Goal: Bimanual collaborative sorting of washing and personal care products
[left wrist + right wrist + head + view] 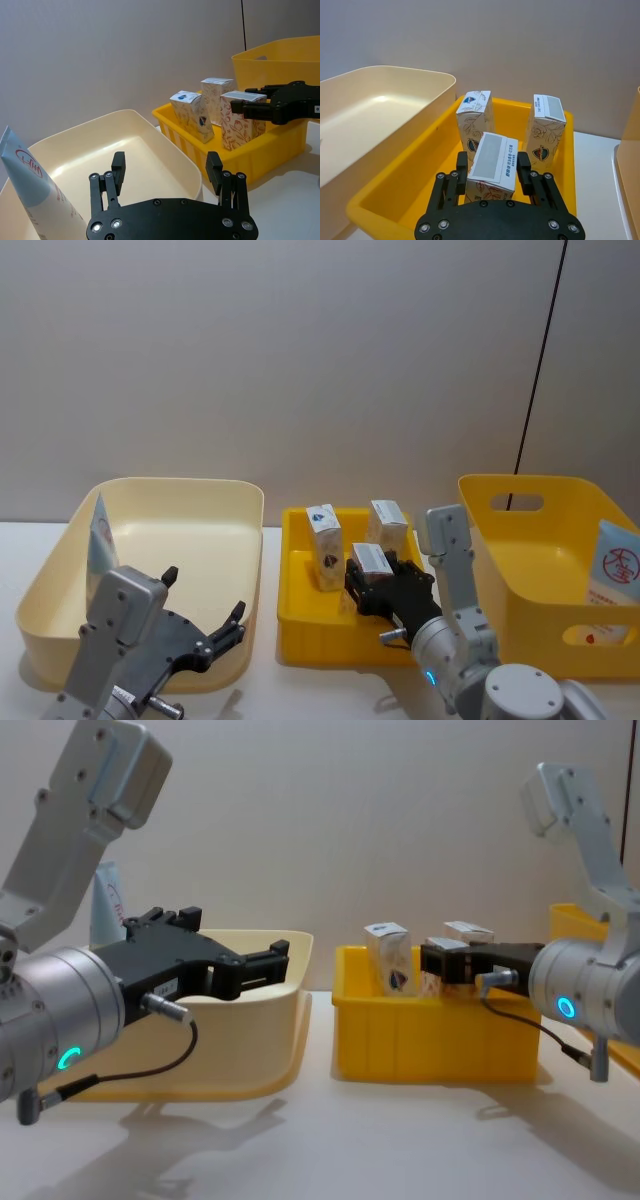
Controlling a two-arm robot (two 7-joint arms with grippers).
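- Head view: smooth cream plastic bin [150, 540] at left, rounded corners; a pale-blue squeeze tube [100, 540] with red print leans on its left wall. Shallow yellow tray [310, 615] in the middle holds three small white cartons with orange-red patterning. Deep yellow bin [530, 570] at right with a handle slot; a second blue tube [612, 585] with a round red emblem shows at its right side, partly cut by the frame edge
- Head view: left pincer [205, 625] hovers over the cream bin's near rim, fingers spread wide, nothing between them. Right pincer [375, 580] reaches into the tray and clamps the nearest carton [371, 560]
- Left wrist view: black left pincer [167, 172] wide apart over the cream bin; tube [35, 190] at the edge, lower part cut off. Right pincer [250, 106] grips the carton from the side
- Right wrist view: held carton [492, 165] sits between the two fingers, grey top flap facing the camera; the left-rear carton [475, 120] and right-rear carton [546, 127] stand upright behind it
- Chest view: both arms extend level toward the middle; white bench [330, 1150] below. Tray wall hides the cartons' lower halves
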